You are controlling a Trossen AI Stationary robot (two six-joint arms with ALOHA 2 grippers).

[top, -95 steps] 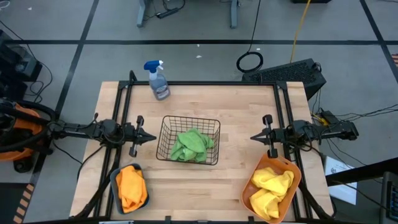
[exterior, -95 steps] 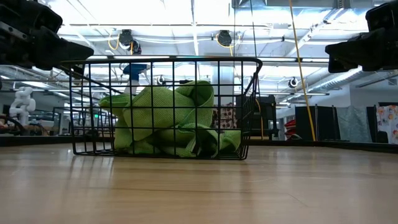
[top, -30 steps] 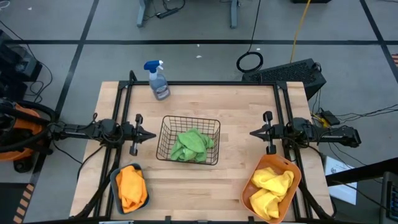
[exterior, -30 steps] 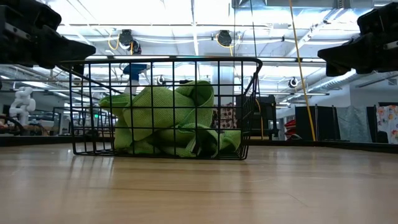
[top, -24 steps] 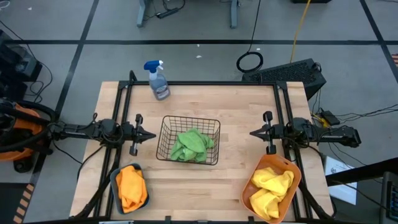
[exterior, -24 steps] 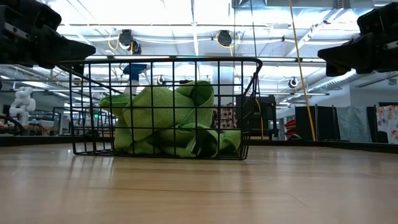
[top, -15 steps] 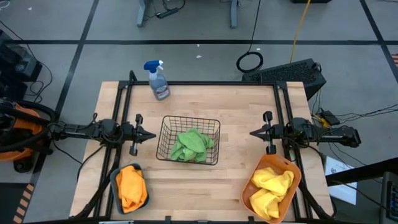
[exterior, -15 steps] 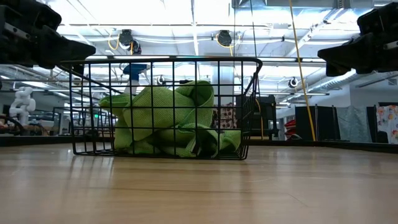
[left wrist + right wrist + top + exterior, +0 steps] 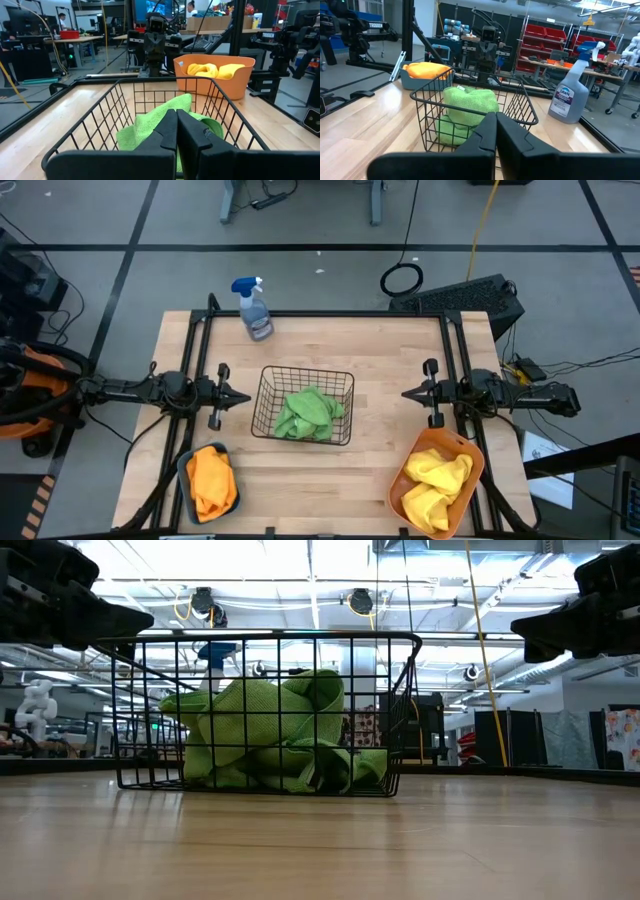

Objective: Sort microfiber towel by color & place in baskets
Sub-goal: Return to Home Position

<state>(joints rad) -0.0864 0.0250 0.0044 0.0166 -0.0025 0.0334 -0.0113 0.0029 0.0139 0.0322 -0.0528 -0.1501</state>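
Note:
The black wire-mesh basket (image 9: 305,406) stands mid-table with green towels (image 9: 308,412) heaped inside; the towels (image 9: 270,730) stay below its rim. The small teal tub (image 9: 207,482) at the near left holds orange towels (image 9: 211,480). The larger orange tub (image 9: 437,480) at the near right holds yellow towels (image 9: 436,480). My left gripper (image 9: 247,400) hovers shut just left of the wire basket, above the table. My right gripper (image 9: 405,396) hovers shut to the basket's right. Both point at the basket and hold nothing.
A blue-capped spray bottle (image 9: 254,310) stands near the table's far edge, left of centre. Black rails (image 9: 196,360) run along the table's left and right sides. Bare wood lies between the basket and each tub, and along the near edge.

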